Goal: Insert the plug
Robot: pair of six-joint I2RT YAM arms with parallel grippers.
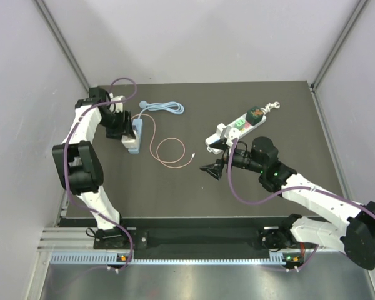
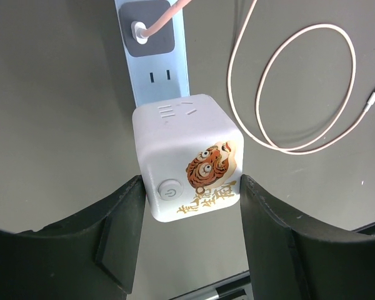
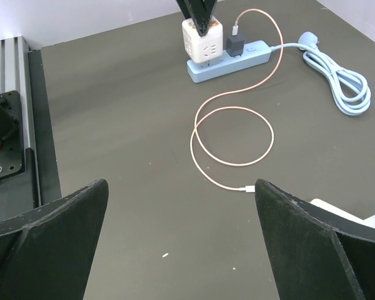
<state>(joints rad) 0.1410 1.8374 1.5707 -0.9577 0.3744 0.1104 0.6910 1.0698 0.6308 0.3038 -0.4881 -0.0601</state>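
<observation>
A dark table (image 1: 175, 194) is seen between pale walls. At its far left a blue power strip (image 1: 136, 132) is laid, running from far to near. A white power strip (image 1: 228, 130) with green and red parts is placed at an angle, right of the middle.

The left gripper (image 2: 192, 181) is brought down over the near end of the blue strip. Its two black fingers (image 2: 122, 231) are pressed against opposite sides of the cube plug (image 2: 187, 156), which is clamped between them. The right gripper (image 3: 181, 184) is held near the white strip, with its fingers spread wide and nothing between them.

The cube plug is set on the near end of the blue strip. It is a white block with rounded edges. On the face turned to the wrist camera a round power button is set at the left, beside an orange and black tiger print with gold characters beneath it. Socket slots are cut into another face. Whether its prongs are fully seated cannot be told.

One free socket is left between the cube and a dark charger (image 2: 147, 28) plugged in further along. From that charger a pink cable (image 1: 170, 150) is led out in a loose loop on the table. The strip's own blue cord (image 1: 167, 108) is coiled at the far end.
</observation>
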